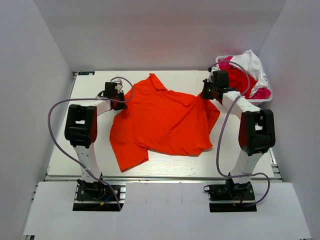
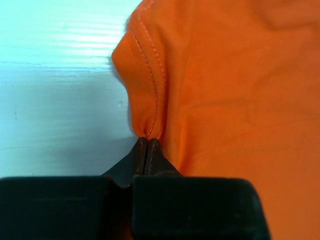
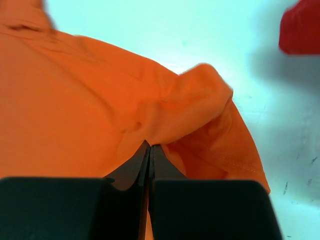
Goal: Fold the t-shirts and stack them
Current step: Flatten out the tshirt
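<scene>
A bright orange t-shirt lies spread and rumpled across the middle of the white table. My left gripper is at its left edge, shut on a stitched hem that bunches up between the jaws. Over at the shirt's right side, my right gripper is shut on a fold of the same orange cloth, pinched at the fingertips. Red, pink and white t-shirts are heaped at the back right.
The heap of other shirts sits in a white basket near the right wall. A red piece of cloth shows at the top right of the right wrist view. Grey walls enclose the table on three sides.
</scene>
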`<action>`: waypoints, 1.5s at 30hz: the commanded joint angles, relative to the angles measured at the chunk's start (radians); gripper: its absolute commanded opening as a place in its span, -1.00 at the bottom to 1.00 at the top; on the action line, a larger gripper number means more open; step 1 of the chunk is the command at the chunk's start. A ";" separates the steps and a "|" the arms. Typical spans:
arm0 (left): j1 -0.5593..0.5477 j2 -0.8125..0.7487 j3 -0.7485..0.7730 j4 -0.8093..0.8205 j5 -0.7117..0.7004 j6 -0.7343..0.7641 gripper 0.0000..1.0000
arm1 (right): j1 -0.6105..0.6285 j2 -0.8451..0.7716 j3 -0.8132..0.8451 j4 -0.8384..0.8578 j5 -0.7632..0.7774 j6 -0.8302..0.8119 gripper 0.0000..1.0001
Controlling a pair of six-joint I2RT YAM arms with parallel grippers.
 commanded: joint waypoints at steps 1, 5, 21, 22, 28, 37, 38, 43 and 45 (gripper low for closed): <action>-0.007 -0.156 -0.078 0.112 0.059 0.012 -1.00 | -0.004 -0.146 0.030 0.083 -0.068 -0.037 -1.00; -0.007 -0.389 -0.185 0.201 -0.003 0.001 -1.00 | -0.002 -0.307 -0.027 0.074 -0.059 -0.043 -1.00; -0.007 -0.991 -0.255 0.236 -0.097 0.041 -1.00 | -0.004 -0.833 -0.107 -0.004 -0.008 -0.061 -1.00; -0.007 -1.031 -0.232 0.236 -0.097 0.041 -1.00 | -0.004 -0.848 -0.099 -0.004 -0.007 -0.060 -1.00; -0.007 -1.129 -0.134 0.172 -0.108 0.098 -1.00 | -0.004 -1.028 -0.066 0.005 -0.019 -0.075 -1.00; 0.003 -1.235 -0.005 0.109 -0.086 0.130 -1.00 | -0.002 -1.191 0.023 -0.029 -0.025 -0.101 -1.00; 0.003 -1.235 0.005 0.109 -0.086 0.130 -1.00 | -0.004 -1.203 0.025 -0.027 -0.014 -0.098 -1.00; 0.003 -1.206 -0.004 0.089 -0.034 0.105 -1.00 | -0.004 -1.197 -0.050 0.005 0.019 -0.074 -1.00; 0.003 -1.153 -0.041 0.089 -0.043 0.075 -1.00 | -0.004 -1.139 -0.084 0.027 0.045 -0.061 -1.00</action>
